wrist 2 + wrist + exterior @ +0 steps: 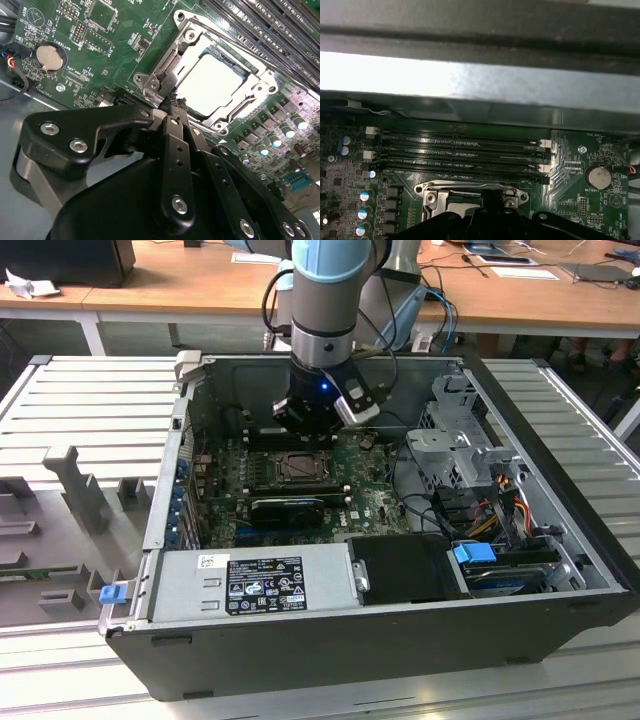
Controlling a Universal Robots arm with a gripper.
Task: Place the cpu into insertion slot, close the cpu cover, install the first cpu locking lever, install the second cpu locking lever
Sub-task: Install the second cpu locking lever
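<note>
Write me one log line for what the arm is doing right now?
gripper: at edge of cpu cover | cpu: seated in insertion slot | cover: closed over cpu | site: open computer case

Carrier: a ribbed grey desk (90, 400) with long parallel grooves.
On it: an open computer case (400, 640), lying on its side, resting directly on the ribs.
Beside the case, toward the exterior view's left: grey moulded fixtures (75, 490) standing on the desk.
Behind the case: a wooden table (180, 285), well apart from it.
</note>
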